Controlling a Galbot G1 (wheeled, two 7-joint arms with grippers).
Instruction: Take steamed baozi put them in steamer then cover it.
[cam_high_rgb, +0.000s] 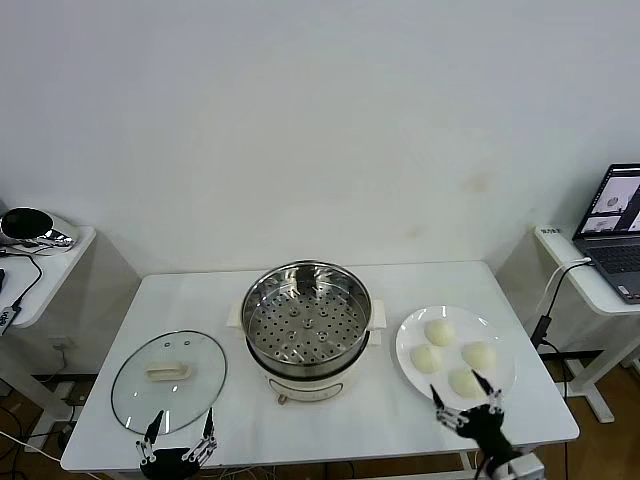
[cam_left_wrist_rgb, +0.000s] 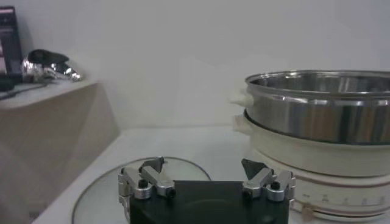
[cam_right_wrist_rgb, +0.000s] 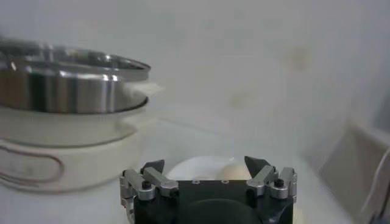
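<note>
The steel steamer (cam_high_rgb: 308, 325) with its perforated tray stands uncovered at the table's middle; it also shows in the left wrist view (cam_left_wrist_rgb: 317, 122) and the right wrist view (cam_right_wrist_rgb: 67, 122). Several cream-white baozi (cam_high_rgb: 440, 331) lie on a white plate (cam_high_rgb: 412, 340) to its right. The clear glass cover (cam_high_rgb: 168, 381) lies flat on the table at the left. My right gripper (cam_high_rgb: 468, 398) is open and empty at the plate's near edge, well above the nearest baozi (cam_high_rgb: 465, 382). My left gripper (cam_high_rgb: 179, 428) is open and empty over the cover's near edge (cam_left_wrist_rgb: 97, 189).
A side table (cam_high_rgb: 70, 240) with a shiny object (cam_high_rgb: 30, 225) stands at the left. A desk with a laptop (cam_high_rgb: 612, 232) and a hanging cable (cam_high_rgb: 548, 300) stands at the right. The table's front edge (cam_high_rgb: 300, 458) runs below both grippers.
</note>
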